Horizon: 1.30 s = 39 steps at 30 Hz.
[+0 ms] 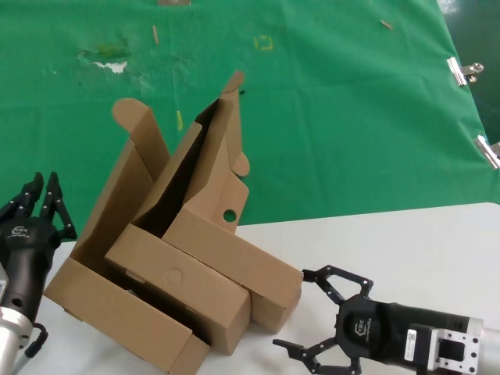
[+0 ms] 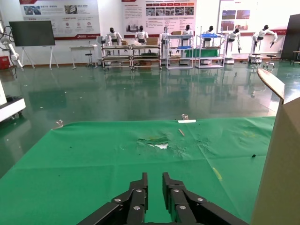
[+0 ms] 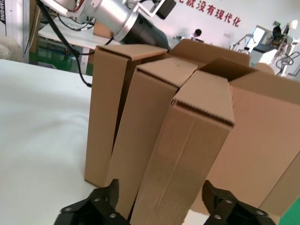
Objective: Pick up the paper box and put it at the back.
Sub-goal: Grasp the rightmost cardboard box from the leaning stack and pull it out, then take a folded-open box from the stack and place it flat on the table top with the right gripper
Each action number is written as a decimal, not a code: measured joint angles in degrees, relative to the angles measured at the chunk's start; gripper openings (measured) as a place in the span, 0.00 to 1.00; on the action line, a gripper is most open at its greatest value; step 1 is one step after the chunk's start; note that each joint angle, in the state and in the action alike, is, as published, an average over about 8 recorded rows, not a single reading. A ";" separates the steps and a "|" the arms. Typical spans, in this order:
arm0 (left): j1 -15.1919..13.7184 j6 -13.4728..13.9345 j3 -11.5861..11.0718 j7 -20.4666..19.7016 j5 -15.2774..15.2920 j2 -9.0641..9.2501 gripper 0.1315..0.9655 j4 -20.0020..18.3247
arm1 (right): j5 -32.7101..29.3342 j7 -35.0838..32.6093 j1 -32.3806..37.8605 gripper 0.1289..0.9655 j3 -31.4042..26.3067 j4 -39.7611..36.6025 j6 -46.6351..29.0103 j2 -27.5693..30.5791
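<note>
Beside paper box (image 1: 234, 254) | right gripper (image 1: 322, 320) wide open, empty | left gripper (image 1: 37, 205) slightly open, empty

Brown corrugated paper box (image 1: 234, 262), shallow mailer, lid raised open, small round hole in one flap, lying slantwise, nearest of three nested boxes

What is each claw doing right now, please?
Left claw: slightly open, empty, beside the boxes.
Right claw: open, empty, facing the paper box, not touching it.
</note>
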 joint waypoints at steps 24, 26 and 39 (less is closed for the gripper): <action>0.00 0.00 0.00 0.00 0.00 0.00 0.01 0.00 | -0.12 2.07 -1.47 0.15 0.34 -0.12 2.12 -0.77; 0.00 0.00 0.00 -0.01 0.00 0.00 0.01 0.00 | -0.09 3.96 -2.92 0.11 1.23 2.57 3.70 -0.23; 0.00 0.00 0.00 -0.03 0.02 0.00 0.01 0.00 | -11.93 29.05 -12.45 0.01 10.84 23.87 21.38 12.48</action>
